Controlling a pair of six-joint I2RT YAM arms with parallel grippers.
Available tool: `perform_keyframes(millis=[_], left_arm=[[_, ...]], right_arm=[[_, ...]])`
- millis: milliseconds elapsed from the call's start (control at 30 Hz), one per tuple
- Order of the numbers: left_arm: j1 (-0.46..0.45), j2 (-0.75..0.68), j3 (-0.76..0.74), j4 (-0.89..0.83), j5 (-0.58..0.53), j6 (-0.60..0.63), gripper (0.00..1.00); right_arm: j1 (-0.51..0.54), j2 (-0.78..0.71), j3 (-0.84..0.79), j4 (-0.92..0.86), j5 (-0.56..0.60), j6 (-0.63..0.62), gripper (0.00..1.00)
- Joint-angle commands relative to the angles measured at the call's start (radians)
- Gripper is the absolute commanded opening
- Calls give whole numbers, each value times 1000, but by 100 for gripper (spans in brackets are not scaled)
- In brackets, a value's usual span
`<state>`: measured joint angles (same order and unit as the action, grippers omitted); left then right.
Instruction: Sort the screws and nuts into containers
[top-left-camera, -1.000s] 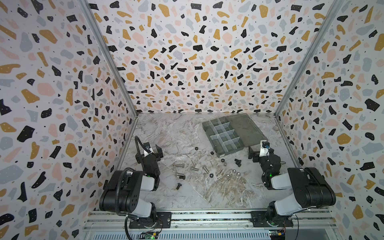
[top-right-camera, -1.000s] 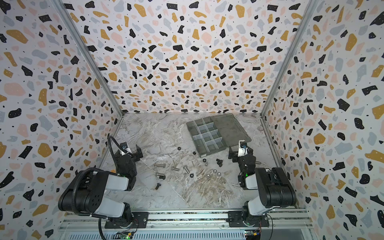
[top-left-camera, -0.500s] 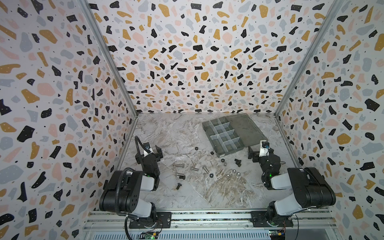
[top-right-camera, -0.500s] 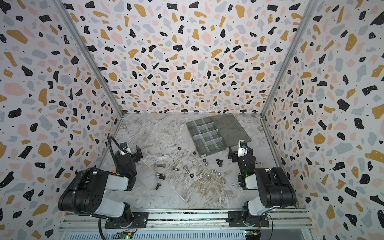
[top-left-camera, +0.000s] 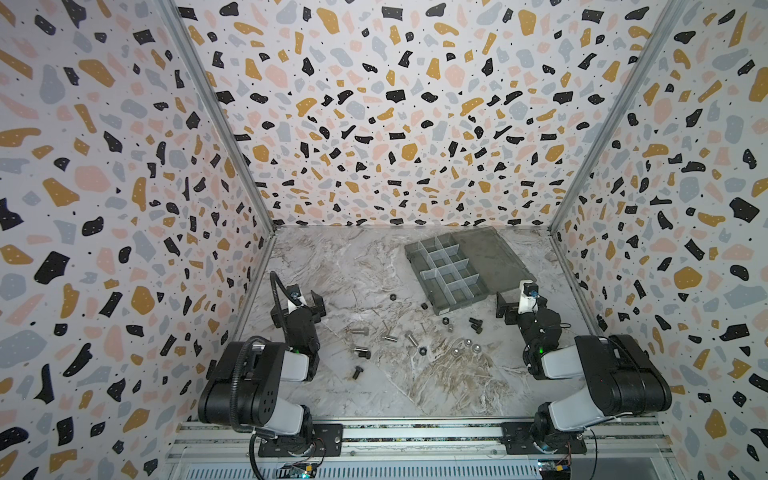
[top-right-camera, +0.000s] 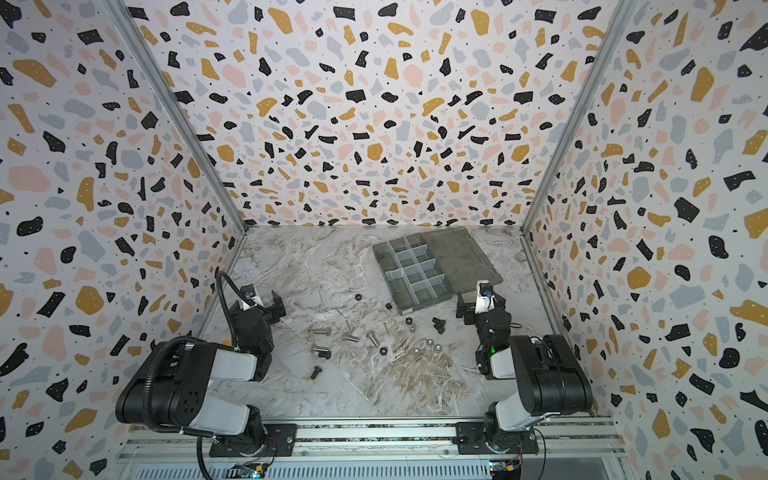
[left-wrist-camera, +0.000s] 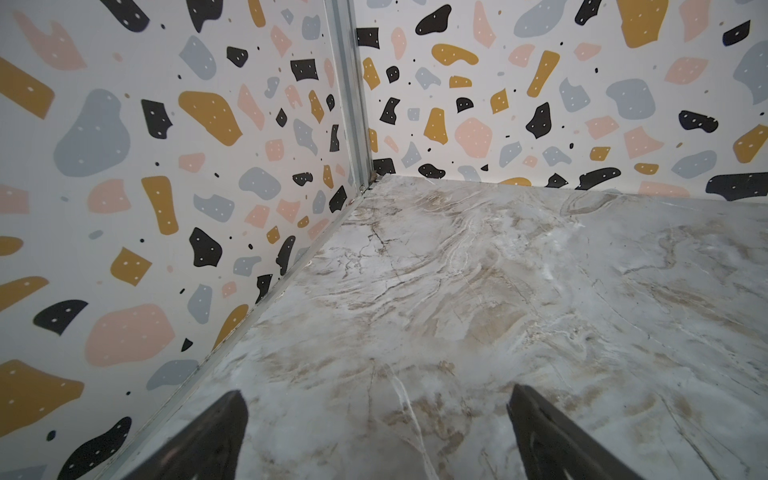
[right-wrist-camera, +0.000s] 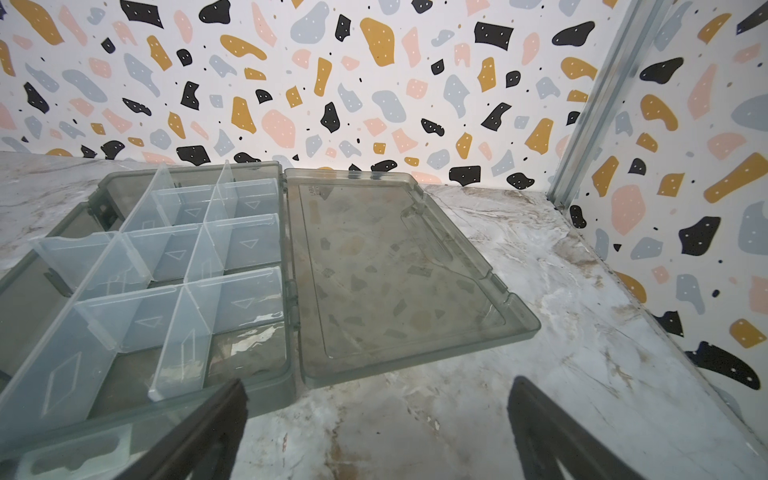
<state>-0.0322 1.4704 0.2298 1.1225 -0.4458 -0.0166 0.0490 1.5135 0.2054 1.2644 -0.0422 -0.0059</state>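
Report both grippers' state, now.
Left gripper: open, holding nothing.
Right gripper: open, holding nothing.

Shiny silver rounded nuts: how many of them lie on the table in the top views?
3, clustered on the table in front of the organiser box: the leftmost nut, the middle nut, the rightmost nut. Others may be hidden.
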Motion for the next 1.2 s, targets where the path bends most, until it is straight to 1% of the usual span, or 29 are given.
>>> perform_keyframes(millis=[0,67,133,200,233,267,333,367,400,433,467,500,533,567,633,700,733,867,1000,1033,1100,1167], left_arm=[[21,-14,132,-166,23,-13,100],[44,19,185,-236,66,-26,100],[63,3,158,-207,103,-35,99],[63,-20,102,-123,102,-39,100],[63,-19,104,-122,103,-38,100],[63,-15,114,-138,104,-36,100],[63,-12,120,-150,107,-35,100],[63,-14,117,-145,110,-33,100],[63,-15,116,-141,113,-32,100],[63,-14,115,-137,121,-29,100],[63,-15,112,-132,129,-24,100],[63,-13,111,-127,138,-22,100],[63,-13,110,-124,148,-19,100],[63,-11,110,-124,158,-15,100],[63,-11,111,-126,165,-11,100],[63,-13,111,-129,165,-13,100],[63,-15,112,-129,164,-11,100],[62,-51,155,-215,164,-10,100],[54,-139,251,-439,204,-21,100],[51,-156,285,-502,225,-31,100],[42,-182,333,-587,258,-79,100],[32,-204,383,-695,334,-152,96]], right_arm=[[-5,-6,5,4,-13,1,99],[-6,-7,4,5,-14,0,99],[-5,-10,3,5,-11,0,99],[3,-12,-1,7,-2,-7,99],[11,-14,-3,13,10,-11,99],[26,-25,1,5,50,-12,99],[77,-97,36,-115,203,-22,99],[115,-137,81,-213,308,-34,99],[163,-165,138,-327,444,-43,99],[228,-182,221,-477,634,-32,99],[276,-189,310,-629,742,4,99],[301,-193,398,-785,743,55,99],[315,-197,498,-969,681,120,99],[319,-194,595,-1139,594,200,99],[319,-184,710,-1312,439,268,99],[319,-182,784,-1447,366,336,99],[319,-189,806,-1494,330,339,99],[319,-251,802,-1558,208,337,99],[321,-296,825,-1605,106,337,99],[318,-306,829,-1611,67,345,99],[301,-318,837,-1619,-50,364,99],[281,-316,836,-1617,-171,395,99]])
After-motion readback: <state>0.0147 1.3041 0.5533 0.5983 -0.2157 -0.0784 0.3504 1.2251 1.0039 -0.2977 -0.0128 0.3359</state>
